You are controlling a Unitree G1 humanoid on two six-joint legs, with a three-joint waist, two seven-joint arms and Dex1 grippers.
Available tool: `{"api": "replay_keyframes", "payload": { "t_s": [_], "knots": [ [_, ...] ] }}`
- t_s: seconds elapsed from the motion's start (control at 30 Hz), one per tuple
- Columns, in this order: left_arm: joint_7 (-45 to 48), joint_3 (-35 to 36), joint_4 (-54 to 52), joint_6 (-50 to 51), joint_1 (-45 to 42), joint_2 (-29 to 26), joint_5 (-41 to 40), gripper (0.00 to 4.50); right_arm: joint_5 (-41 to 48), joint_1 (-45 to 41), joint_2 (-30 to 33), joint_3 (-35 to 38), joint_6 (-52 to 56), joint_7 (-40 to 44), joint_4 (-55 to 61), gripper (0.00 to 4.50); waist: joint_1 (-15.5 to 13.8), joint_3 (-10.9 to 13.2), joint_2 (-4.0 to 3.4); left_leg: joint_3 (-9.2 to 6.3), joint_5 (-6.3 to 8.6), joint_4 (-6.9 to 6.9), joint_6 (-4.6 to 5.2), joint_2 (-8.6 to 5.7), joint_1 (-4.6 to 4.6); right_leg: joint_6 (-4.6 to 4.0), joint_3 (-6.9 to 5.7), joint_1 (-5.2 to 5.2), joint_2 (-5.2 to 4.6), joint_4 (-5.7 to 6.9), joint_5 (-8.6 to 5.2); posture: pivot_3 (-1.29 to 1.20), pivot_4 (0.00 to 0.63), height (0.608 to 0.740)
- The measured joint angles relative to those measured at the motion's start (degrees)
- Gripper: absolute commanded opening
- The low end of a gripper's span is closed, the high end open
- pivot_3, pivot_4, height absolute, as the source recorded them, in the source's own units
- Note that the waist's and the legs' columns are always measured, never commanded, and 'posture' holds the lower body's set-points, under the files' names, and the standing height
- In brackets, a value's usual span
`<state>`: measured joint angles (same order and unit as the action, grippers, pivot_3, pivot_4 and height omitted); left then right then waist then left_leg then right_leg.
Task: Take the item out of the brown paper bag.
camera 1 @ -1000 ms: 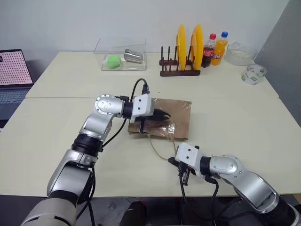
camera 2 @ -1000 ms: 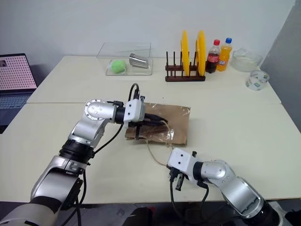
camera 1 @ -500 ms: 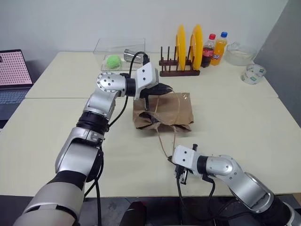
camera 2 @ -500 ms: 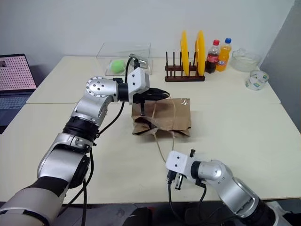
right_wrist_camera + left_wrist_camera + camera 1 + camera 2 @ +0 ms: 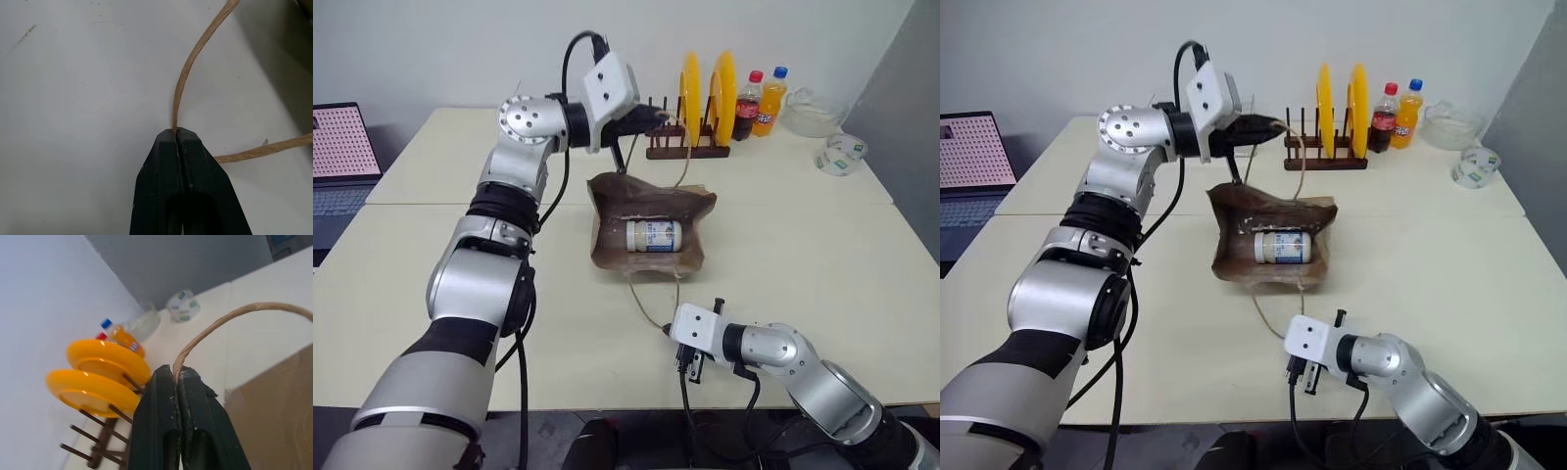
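Note:
The brown paper bag [image 5: 607, 211] lies in the middle of the table with its mouth pulled open upward. Inside it the item [image 5: 653, 236], a small clear bottle with a whitish label, lies on its side. My left gripper [image 5: 656, 119] is raised above the bag, in front of the dish rack, and is shut on one tan loop handle [image 5: 230, 316], which runs taut down to the bag. Near the table's front edge, my right gripper [image 5: 176, 131] is shut on the other handle [image 5: 641, 299], which trails across the table from the bag.
A wooden rack with two yellow plates [image 5: 705, 93] stands behind the bag. A cola bottle [image 5: 747, 105], an orange soda bottle [image 5: 771, 100], a glass bowl [image 5: 815, 113] and a tape roll [image 5: 842, 154] sit at the far right. A laptop [image 5: 342, 157] is at the left.
My left gripper has risen and moved away from me with its handle, lifting the bag's upper side. The bag's mouth has opened and the bottle inside now shows. The right gripper kept still.

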<state>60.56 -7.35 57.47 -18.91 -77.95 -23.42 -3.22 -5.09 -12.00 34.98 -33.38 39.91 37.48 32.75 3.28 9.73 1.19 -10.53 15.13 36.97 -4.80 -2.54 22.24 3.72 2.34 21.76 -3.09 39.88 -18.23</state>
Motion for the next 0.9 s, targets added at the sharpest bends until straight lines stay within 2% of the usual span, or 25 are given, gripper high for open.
{"api": "replay_keyframes", "payload": {
  "t_s": [0.1, 0.2, 0.27, 0.4, 0.43, 0.57, 0.67, 0.8, 0.9],
  "knots": [
    [0.49, 0.87, 1.30, 0.35, 0.15, 0.08, -0.08, 0.00, -0.39, -0.23, -0.35, 0.14, 0.05, 0.00, 0.22, 0.04, 0.01, 0.00, 0.01, -0.01, 0.00, 0.00, 0.00, 0.00, 0.00, 0.00, -0.01, 0.00, 0.00, -0.01, 0.00, 0.00, 0.150, 0.740],
    [5.10, 2.25, -0.24, 3.04, 0.97, 0.09, -2.34, 0.00, -0.12, -0.07, -2.15, 1.48, 1.13, -0.20, 0.45, 0.56, 0.20, 0.00, 0.00, 0.00, 0.00, -0.01, 0.00, 0.02, 0.00, 0.00, 0.00, 0.02, 0.02, 0.01, 0.00, 0.00, 0.150, 0.740],
    [10.06, 2.97, -3.36, 6.45, 2.68, 0.04, -4.70, 0.00, 0.90, 0.07, -3.34, 3.23, 2.70, -0.31, 0.48, 1.16, 0.37, 0.00, 0.00, 0.00, 0.00, -0.01, 0.00, 0.03, 0.00, -0.01, 0.00, 0.04, 0.02, 0.05, 0.00, 0.00, 0.150, 0.740],
    [16.73, 3.20, -10.72, 13.86, 7.06, -1.50, -8.26, 0.00, 2.66, 0.46, -4.69, 6.34, 5.96, -0.58, 1.75, 2.65, 0.52, 0.01, 0.00, -0.01, -0.02, -0.01, -0.03, 0.03, 0.05, -0.01, 0.02, 0.11, 0.02, 0.06, 0.00, 0.00, 0.150, 0.740],
    [17.82, 3.21, -13.12, 16.10, 8.32, -2.00, -9.15, 0.00, 3.72, 0.82, -4.71, 7.56, 6.90, -0.39, 3.13, 2.89, 0.50, 0.01, -0.01, -0.03, -0.02, 0.00, -0.03, 0.03, 0.09, -0.01, 0.01, 0.14, 0.02, 0.07, 0.00, 0.00, 0.150, 0.740],
    [19.66, 3.27, -20.46, 22.98, 11.48, -2.94, -11.88, 0.00, 7.12, 1.82, -4.11, 11.07, 10.09, 0.22, 8.80, 2.89, 0.40, 0.01, -0.01, -0.08, -0.02, 0.02, -0.03, 0.02, 0.18, -0.01, -0.01, 0.18, 0.01, 0.06, 0.01, 0.00, 0.150, 0.740],
    [20.06, 3.24, -26.14, 27.15, 13.68, -3.63, -13.08, 0.00, 10.94, 3.57, -1.05, 16.03, 13.16, 1.84, 15.46, 2.89, 0.15, 0.01, -0.01, -0.08, -0.01, 0.02, -0.02, 0.01, 0.20, -0.01, -0.01, 0.19, -0.01, 0.05, 0.01, 0.00, 0.150, 0.740],
    [19.81, 3.25, -28.69, 29.81, 14.35, -3.91, -13.75, 0.00, 16.76, 4.33, 0.13, 22.16, 17.20, 3.66, 21.39, 2.89, 0.14, 0.01, 0.00, -0.05, 0.00, 0.02, 0.00, 0.03, 0.18, -0.01, -0.01, 0.19, 0.02, 0.07, 0.01, 0.00, 0.150, 0.740],
    [19.27, 3.26, -29.40, 31.06, 14.33, -3.90, -14.30, 0.00, 21.41, 3.05, -1.46, 26.24, 20.28, 3.62, 22.04, 2.89, 0.17, 0.01, -0.01, -0.02, 0.00, 0.03, 0.01, 0.03, 0.18, -0.02, 0.01, 0.18, 0.02, 0.08, 0.01, 0.00, 0.150, 0.740]
  ]
}}
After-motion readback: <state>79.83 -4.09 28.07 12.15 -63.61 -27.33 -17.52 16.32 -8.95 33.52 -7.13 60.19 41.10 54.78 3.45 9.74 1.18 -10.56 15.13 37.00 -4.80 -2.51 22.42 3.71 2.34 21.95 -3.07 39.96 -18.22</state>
